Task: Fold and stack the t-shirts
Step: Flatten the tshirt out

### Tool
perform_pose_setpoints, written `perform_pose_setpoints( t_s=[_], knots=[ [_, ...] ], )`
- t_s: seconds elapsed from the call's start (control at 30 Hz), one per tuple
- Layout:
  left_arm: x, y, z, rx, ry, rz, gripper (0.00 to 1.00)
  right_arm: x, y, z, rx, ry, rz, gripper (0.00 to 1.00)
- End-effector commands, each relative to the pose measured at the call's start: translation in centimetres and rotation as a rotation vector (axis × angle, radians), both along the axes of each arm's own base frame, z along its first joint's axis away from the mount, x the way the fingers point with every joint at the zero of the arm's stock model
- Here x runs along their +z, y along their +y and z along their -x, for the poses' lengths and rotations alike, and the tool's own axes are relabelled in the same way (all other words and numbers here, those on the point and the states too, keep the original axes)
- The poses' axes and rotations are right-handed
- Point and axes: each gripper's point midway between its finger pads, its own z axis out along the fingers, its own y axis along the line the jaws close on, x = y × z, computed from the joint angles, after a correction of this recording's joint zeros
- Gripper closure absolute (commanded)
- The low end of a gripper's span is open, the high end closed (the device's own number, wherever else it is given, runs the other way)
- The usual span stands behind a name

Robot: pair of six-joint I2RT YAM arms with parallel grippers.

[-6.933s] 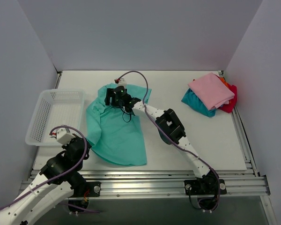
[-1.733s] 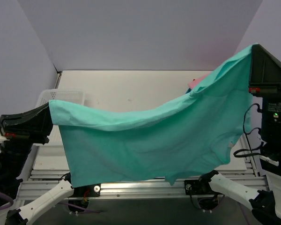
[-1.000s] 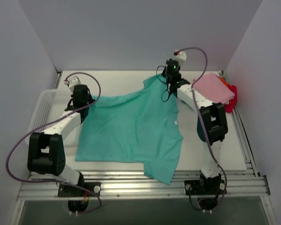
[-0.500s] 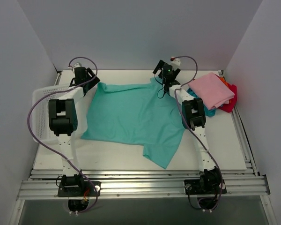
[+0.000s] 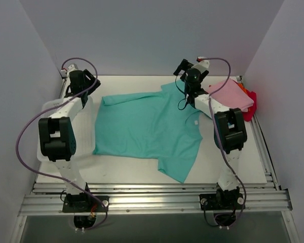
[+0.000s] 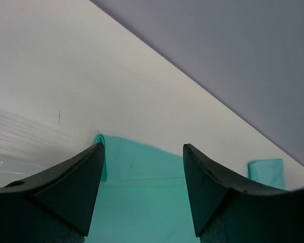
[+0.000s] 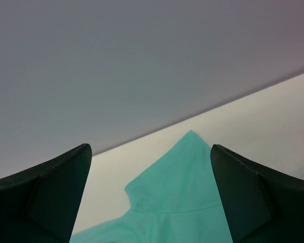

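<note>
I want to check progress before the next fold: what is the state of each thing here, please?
Teal-green cloth t-shirt: unfolded, spread flat on the white table.
Pink cloth t-shirt: folded, on top of the pile.
White plastic mesh basket: mostly hidden, contents unseen.
Left gripper: open, empty.
Right gripper: open, empty.

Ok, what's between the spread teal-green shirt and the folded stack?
In the top view, the right arm stretches over the gap between teal-green shirt and folded stack; what shows of the gap is bare white table.
</note>
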Motion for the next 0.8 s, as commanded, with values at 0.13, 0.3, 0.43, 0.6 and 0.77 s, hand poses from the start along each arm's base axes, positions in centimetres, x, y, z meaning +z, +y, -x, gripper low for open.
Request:
perform_pose_setpoints(
  t_s=[0.13, 0.3, 0.43, 0.6, 0.77],
  knots=[
    [1.1, -4.9, 1.9, -0.084, 0.003, -0.042, 0.30, 7.1, -2.0, 6.0, -0.051, -0.159, -0.083, 0.00],
    [-0.5, -6.8, 2.3, -0.067, 0.026, 0.040, 0.33, 7.4, -2.6, 8.3, -0.042, -0.154, -0.101, 0.00],
    [-2.5, -7.7, 2.3, 0.001, 0.085, 0.068, 0.33, 7.1, -3.0, 9.1, -0.049, -0.143, -0.095, 0.00],
    [-4.7, -7.4, 1.8, 0.098, 0.158, 0.072, 0.33, 7.0, -3.1, 9.3, -0.043, -0.133, -0.100, 0.00],
    [-6.8, -6.0, 1.7, 0.200, 0.229, 0.045, 0.33, 6.7, -3.2, 9.5, -0.038, -0.127, -0.108, 0.00]
  ],
)
